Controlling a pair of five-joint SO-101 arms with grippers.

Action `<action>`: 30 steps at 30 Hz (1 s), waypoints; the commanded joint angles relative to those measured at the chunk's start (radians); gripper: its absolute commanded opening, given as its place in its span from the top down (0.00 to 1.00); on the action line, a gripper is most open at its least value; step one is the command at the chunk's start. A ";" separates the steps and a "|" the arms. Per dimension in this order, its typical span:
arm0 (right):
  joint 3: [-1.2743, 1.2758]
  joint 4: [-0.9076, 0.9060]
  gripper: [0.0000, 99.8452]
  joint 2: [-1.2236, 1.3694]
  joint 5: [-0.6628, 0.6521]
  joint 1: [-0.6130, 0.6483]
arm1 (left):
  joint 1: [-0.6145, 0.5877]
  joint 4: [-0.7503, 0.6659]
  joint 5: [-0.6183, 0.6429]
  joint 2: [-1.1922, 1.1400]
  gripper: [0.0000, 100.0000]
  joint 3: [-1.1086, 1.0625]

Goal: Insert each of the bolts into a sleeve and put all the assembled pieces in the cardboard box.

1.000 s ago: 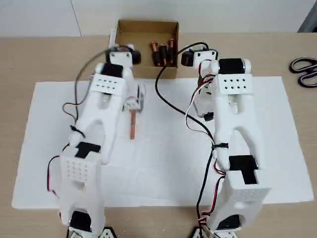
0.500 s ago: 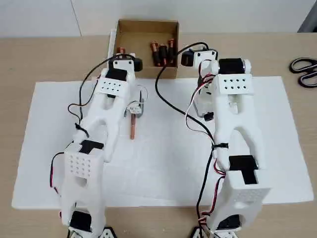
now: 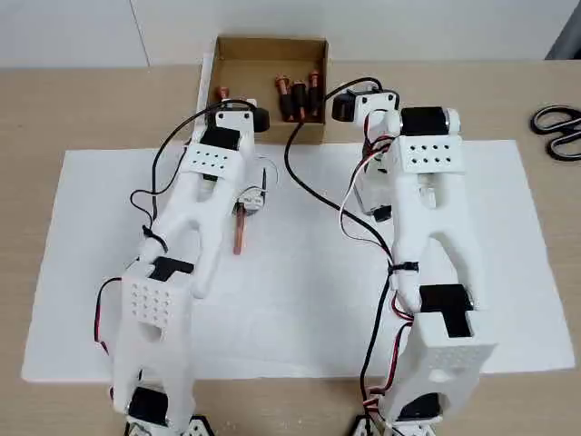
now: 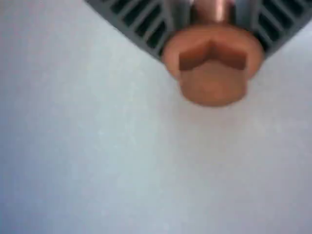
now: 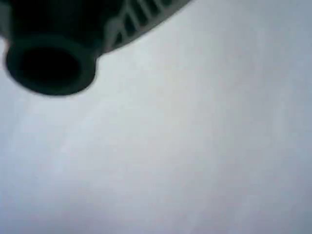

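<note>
Your left arm has drawn back from the cardboard box | your left pincer clamps the copper bolt over the white sheet | your right pincer grips a black sleeve | assembled pieces lie in the box.

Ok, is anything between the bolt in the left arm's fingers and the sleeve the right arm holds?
No object lies on the white sheet between the bolt and the sleeve. But a black cable loops across that gap in the high view; its height is unclear.
</note>
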State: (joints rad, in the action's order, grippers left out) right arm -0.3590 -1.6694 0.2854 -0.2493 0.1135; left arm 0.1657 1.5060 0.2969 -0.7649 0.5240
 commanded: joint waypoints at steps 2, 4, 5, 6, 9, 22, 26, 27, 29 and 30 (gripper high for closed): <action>-0.003 0.005 0.97 -0.061 0.009 0.005 | -0.005 0.000 0.005 0.003 0.99 -0.005; -0.003 0.005 0.97 -0.061 0.009 0.005 | -0.005 0.008 0.005 0.005 0.99 -0.002; -0.003 0.005 0.97 -0.061 0.009 0.005 | -0.005 0.020 0.003 0.006 0.99 0.008; -0.003 0.005 0.97 -0.061 0.009 0.005 | -0.003 0.044 0.002 0.009 0.99 0.030; -0.003 0.007 0.97 -0.061 0.009 0.005 | 0.002 0.121 0.000 0.021 0.99 0.131; -0.009 0.007 0.97 -0.117 0.008 -0.021 | -0.003 0.247 0.000 0.041 0.99 0.516; -0.009 0.007 0.97 -0.260 0.008 -0.047 | -0.002 0.247 0.000 0.117 0.99 0.544; -0.008 0.007 0.97 -0.295 0.008 -0.047 | 0.000 0.247 0.000 0.146 0.99 0.544; -0.008 0.004 0.97 -0.366 0.008 -0.039 | 0.000 0.247 0.003 0.219 0.99 0.544; -0.008 0.004 0.97 -0.401 0.008 -0.036 | -0.002 0.247 0.003 0.259 0.99 0.544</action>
State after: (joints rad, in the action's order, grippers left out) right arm -0.3575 -1.6694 0.0215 -0.2493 0.0767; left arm 0.1596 1.7346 0.2969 -0.6682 1.0119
